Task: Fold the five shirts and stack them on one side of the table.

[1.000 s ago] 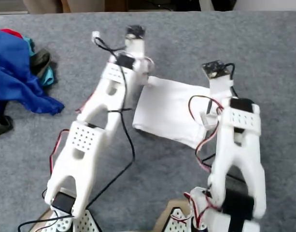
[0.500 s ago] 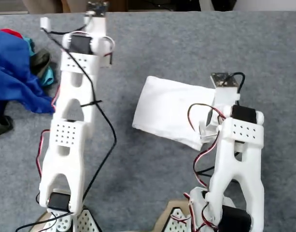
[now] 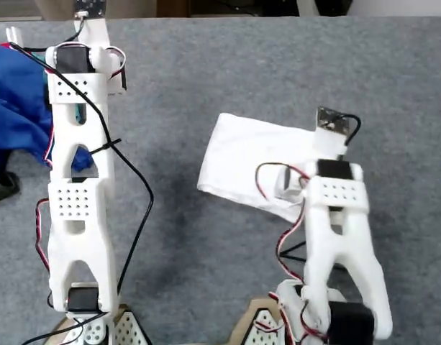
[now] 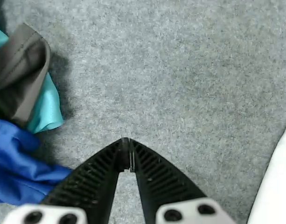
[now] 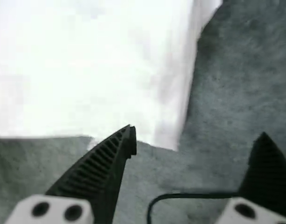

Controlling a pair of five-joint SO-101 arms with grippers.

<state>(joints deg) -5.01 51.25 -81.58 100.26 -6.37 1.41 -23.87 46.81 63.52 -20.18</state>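
Centrally, white shirt point(image 3: 250, 162) folded into flat rectangle.

Shirt pile point(image 3: 15, 100) left of folded shirt point(image 3: 256, 162)

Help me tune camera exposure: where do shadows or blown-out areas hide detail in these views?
Right wrist view: the white shirt is blown out, its folds barely readable. Left wrist view: a soft shadow falls on the table beside the grey-brown garment. High view: light is even, with a thin shadow under the shirt's near edge.
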